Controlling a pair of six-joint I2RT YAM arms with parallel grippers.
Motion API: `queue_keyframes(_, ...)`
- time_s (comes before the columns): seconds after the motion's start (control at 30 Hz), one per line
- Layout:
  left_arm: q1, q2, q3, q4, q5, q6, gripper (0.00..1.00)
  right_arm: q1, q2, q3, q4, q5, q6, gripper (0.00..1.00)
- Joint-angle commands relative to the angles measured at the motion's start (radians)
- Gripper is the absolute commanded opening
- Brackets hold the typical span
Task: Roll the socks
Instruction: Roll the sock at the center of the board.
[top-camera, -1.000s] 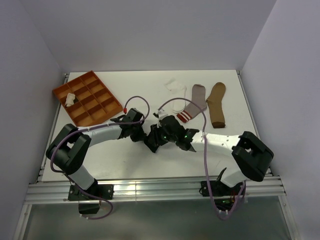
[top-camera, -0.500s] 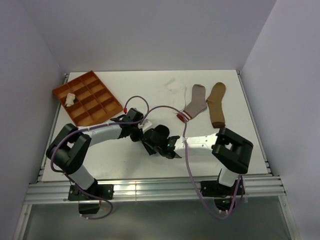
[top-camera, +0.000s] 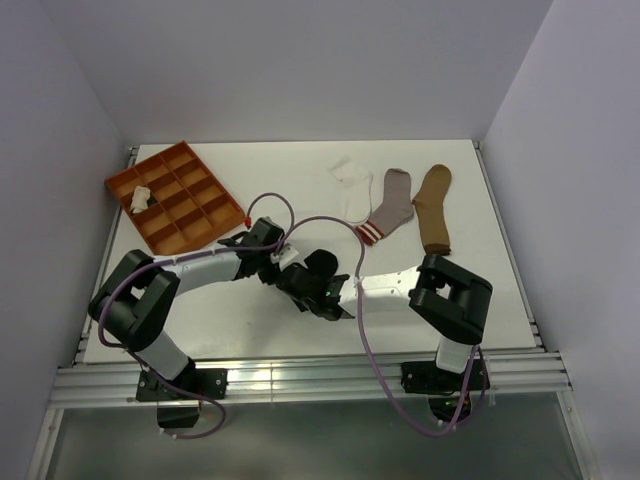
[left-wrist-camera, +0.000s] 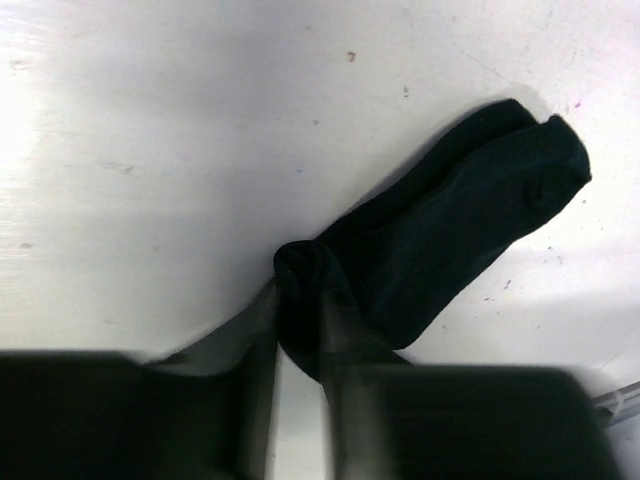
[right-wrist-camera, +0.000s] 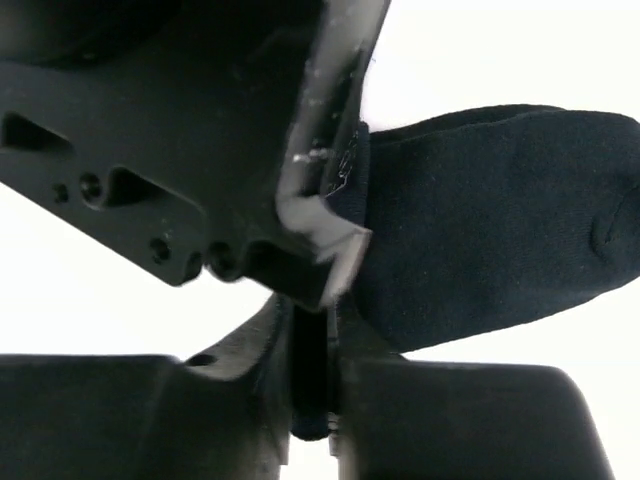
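your left gripper (left-wrist-camera: 300, 335) is letting go of the bunched end of the black sock (left-wrist-camera: 440, 230). your right gripper (right-wrist-camera: 312, 378) pinches that same end, jaws nearly together. the sock lies on the table (top-camera: 250, 330) between both arms.

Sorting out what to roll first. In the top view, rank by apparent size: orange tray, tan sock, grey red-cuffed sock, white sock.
orange tray, clearly largest
tan sock and grey sock: near alike, not ranked
white sock looks smallest, though it blends into the table
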Motion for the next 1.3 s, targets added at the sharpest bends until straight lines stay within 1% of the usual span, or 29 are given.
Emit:
queue_keyframes(0.0, -0.011, -0.037, -0.060, -0.044, -0.058, 0.008, 0.33, 0.005, 0.030, -0.002, -0.018, -0.068, 0.012, 0.05)
queue_keyframes(0.03, -0.012, -0.058, -0.072, -0.041, -0.064, 0.005, 0.40, 0.002, 0.027, -0.004, -0.013, -0.085, 0.015, 0.00)
queue_keyframes(0.07, -0.012, -0.071, -0.078, -0.040, -0.070, -0.003, 0.55, -0.009, 0.018, -0.008, -0.012, -0.103, 0.020, 0.00)
queue_keyframes(0.13, -0.012, -0.108, -0.099, -0.031, -0.093, -0.011, 0.69, -0.024, 0.004, -0.018, 0.008, -0.166, 0.026, 0.00)
queue_keyframes(0.17, -0.012, -0.123, -0.107, -0.031, -0.104, -0.023, 0.82, -0.043, -0.013, -0.024, 0.016, -0.198, 0.035, 0.00)
queue_keyframes(0.2, -0.012, -0.137, -0.115, -0.026, -0.121, -0.029, 0.86, -0.055, -0.021, -0.033, 0.022, -0.264, 0.041, 0.00)
queue_keyframes(0.27, -0.011, -0.183, -0.139, -0.020, -0.144, -0.052, 0.93, -0.080, -0.030, -0.044, 0.062, -0.349, 0.062, 0.00)
queue_keyframes(0.3, -0.009, -0.198, -0.149, -0.018, -0.153, -0.060, 0.94, -0.109, -0.038, -0.056, 0.075, -0.373, 0.070, 0.00)
queue_keyframes(0.33, -0.009, -0.229, -0.168, -0.008, -0.167, -0.069, 0.94, -0.121, -0.039, -0.062, 0.106, -0.463, 0.079, 0.00)
queue_keyframes(0.4, 0.002, -0.259, -0.193, 0.006, -0.171, -0.095, 0.94, -0.165, -0.036, -0.080, 0.137, -0.553, 0.112, 0.00)
queue_keyframes(0.47, 0.009, -0.307, -0.227, 0.023, -0.179, -0.118, 0.94, -0.196, -0.025, -0.091, 0.172, -0.654, 0.142, 0.00)
queue_keyframes(0.53, 0.014, -0.367, -0.264, 0.035, -0.188, -0.132, 0.92, -0.239, -0.013, -0.099, 0.206, -0.709, 0.165, 0.00)
queue_keyframes(0.57, 0.016, -0.390, -0.279, 0.057, -0.196, -0.143, 0.91, -0.256, -0.006, -0.102, 0.218, -0.770, 0.191, 0.00)
queue_keyframes(0.7, 0.017, -0.511, -0.356, 0.115, -0.207, -0.160, 0.88, -0.322, 0.031, -0.120, 0.299, -0.889, 0.273, 0.00)
queue_keyframes(0.73, 0.016, -0.555, -0.382, 0.123, -0.205, -0.161, 0.86, -0.333, 0.040, -0.125, 0.342, -0.910, 0.291, 0.00)
queue_keyframes(0.77, 0.016, -0.574, -0.393, 0.135, -0.198, -0.166, 0.82, -0.351, 0.057, -0.130, 0.364, -0.930, 0.331, 0.00)
queue_keyframes(0.8, 0.016, -0.609, -0.406, 0.156, -0.193, -0.170, 0.80, -0.359, 0.071, -0.133, 0.381, -0.973, 0.351, 0.00)
queue_keyframes(0.93, 0.016, -0.669, -0.489, 0.227, -0.181, -0.207, 0.75, -0.386, 0.108, -0.148, 0.491, -1.041, 0.444, 0.00)
queue_keyframes(1.0, 0.016, -0.678, -0.512, 0.278, -0.181, -0.216, 0.73, -0.400, 0.128, -0.159, 0.531, -1.059, 0.504, 0.00)
queue_keyframes(1.07, 0.016, -0.668, -0.521, 0.302, -0.184, -0.213, 0.74, -0.412, 0.145, -0.171, 0.611, -1.090, 0.574, 0.00)
queue_keyframes(1.13, 0.016, -0.633, -0.511, 0.311, -0.185, -0.204, 0.75, -0.429, 0.175, -0.180, 0.681, -1.113, 0.622, 0.00)
queue_keyframes(1.27, 0.016, -0.560, -0.498, 0.363, -0.185, -0.192, 0.76, -0.446, 0.221, -0.188, 0.757, -1.124, 0.716, 0.00)
